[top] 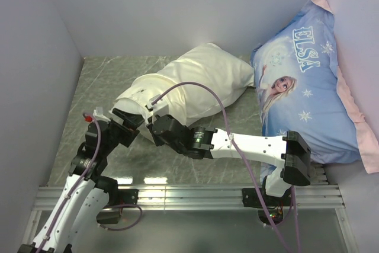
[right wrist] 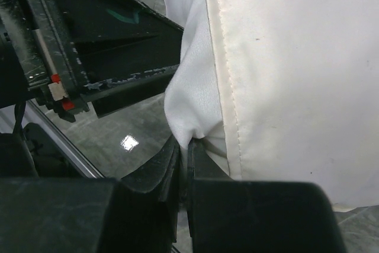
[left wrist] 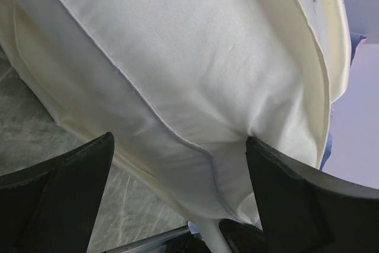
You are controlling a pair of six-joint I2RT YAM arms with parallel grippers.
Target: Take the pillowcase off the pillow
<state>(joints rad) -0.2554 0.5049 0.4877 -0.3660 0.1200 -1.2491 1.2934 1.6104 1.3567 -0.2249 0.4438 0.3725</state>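
The cream pillowcase [top: 201, 78] lies on the table with the pillow inside. In the right wrist view its stitched hem [right wrist: 228, 87] ends beside a bulge of the bright white pillow [right wrist: 189, 87]. My right gripper [right wrist: 188, 143] is shut on that white corner at the near-left end [top: 154, 118]. My left gripper [left wrist: 177, 140] [top: 131, 117] is open, its fingers [left wrist: 77, 170] wide apart on either side of the pillowcase's hem [left wrist: 177, 57], just left of the right gripper. A small blue tag shows.
The big blue Elsa-printed pillow [top: 308, 87] leans against the right wall. Grey walls close the left, back and right. A metal rail [top: 189, 194] runs along the near edge. The marbled tabletop [top: 100, 81] shows left of the pillow.
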